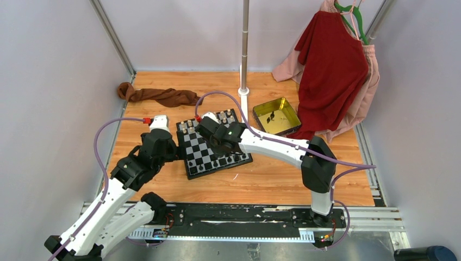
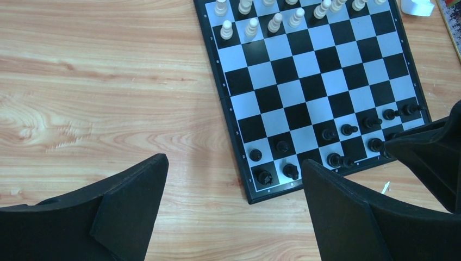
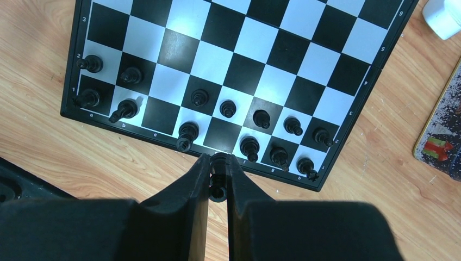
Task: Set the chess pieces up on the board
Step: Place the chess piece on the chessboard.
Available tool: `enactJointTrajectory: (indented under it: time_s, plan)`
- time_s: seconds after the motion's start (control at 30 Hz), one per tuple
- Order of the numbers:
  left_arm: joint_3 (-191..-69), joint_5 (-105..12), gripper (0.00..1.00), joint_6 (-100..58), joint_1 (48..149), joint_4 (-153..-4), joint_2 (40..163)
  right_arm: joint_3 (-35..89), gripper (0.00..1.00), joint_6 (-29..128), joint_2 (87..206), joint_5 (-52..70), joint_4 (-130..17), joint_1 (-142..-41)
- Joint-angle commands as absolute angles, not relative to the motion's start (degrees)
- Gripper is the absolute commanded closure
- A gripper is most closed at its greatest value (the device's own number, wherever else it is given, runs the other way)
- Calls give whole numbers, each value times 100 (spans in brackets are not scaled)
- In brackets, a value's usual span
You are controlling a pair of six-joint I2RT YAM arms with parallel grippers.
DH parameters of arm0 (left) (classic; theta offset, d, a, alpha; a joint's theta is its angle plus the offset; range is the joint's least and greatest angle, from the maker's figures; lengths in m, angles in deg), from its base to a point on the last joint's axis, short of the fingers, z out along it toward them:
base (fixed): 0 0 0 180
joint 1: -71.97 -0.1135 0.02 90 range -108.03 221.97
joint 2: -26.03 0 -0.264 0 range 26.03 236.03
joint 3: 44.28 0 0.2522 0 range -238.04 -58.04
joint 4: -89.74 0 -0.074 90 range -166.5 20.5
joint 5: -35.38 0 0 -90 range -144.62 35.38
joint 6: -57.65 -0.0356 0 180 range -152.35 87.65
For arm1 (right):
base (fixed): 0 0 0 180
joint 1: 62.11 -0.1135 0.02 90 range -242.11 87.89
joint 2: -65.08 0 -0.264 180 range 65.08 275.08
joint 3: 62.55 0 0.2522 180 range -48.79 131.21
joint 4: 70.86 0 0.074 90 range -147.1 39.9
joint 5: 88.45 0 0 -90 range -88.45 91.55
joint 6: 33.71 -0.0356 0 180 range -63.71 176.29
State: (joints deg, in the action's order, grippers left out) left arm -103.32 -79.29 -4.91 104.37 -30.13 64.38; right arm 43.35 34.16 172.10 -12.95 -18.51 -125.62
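The checkered board (image 1: 202,152) lies mid-table. Black chess pieces (image 3: 262,118) stand on its two near rows. Cream pieces (image 2: 251,26) stand on the far rows. My right gripper (image 3: 218,160) is shut on a black chess piece (image 3: 218,176), held just above the board's near edge by the e file. My left gripper (image 2: 234,160) is open and empty, over the bare wood by the board's near left corner (image 2: 255,196). Seen from above, both grippers, left (image 1: 173,151) and right (image 1: 216,142), sit at the board.
A yellow-gold tin (image 1: 276,115) with a few dark pieces inside stands right of the board. A brown cloth (image 1: 157,95) lies at the back left. A metal pole (image 1: 244,49) rises behind the board. Red and pink garments (image 1: 334,65) hang at the back right.
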Motion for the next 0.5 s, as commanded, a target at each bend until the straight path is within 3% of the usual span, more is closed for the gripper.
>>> enactJointTrajectory:
  time_s: [0.0,0.47]
  plan:
    - [-10278,-8024,1,-531,10474,-3019,6388,4131,100,3389,17383,-1212,-1934,-12654]
    - [-10245,-8037,1,-535,10474,-3026,6380,3829,100,3457,17560,-1150,-2362,-12648]
